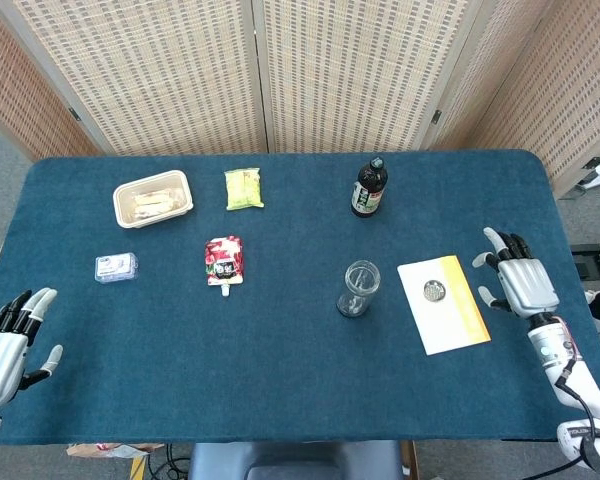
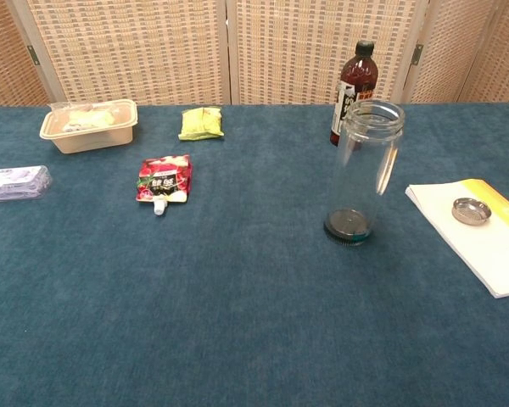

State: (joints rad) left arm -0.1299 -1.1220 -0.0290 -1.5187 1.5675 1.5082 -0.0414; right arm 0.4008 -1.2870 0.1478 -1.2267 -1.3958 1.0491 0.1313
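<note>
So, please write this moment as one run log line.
left hand: open, holds nothing | right hand: open, beside booklet | jar: upright, untouched

Matt dark blue cloth table cover [image 1: 280,360]; clear glossy plastic tumbler [image 2: 363,170]; small shiny round metal strainer [image 2: 472,210] on a smooth white-and-yellow paper booklet [image 2: 492,254]; glossy red foil pouch [image 2: 164,180].

Both hands are built of silver-grey metal-looking shells with black finger segments and pale grey fingertips. The left hand [image 1: 10,345] shows a smooth silver back plate and dark fingers tipped in light grey. The right hand [image 1: 520,282] has the same silver back, and behind it a white wrist section bearing a small green and red marking, possibly a label, with a thin black cable running along the forearm.
</note>
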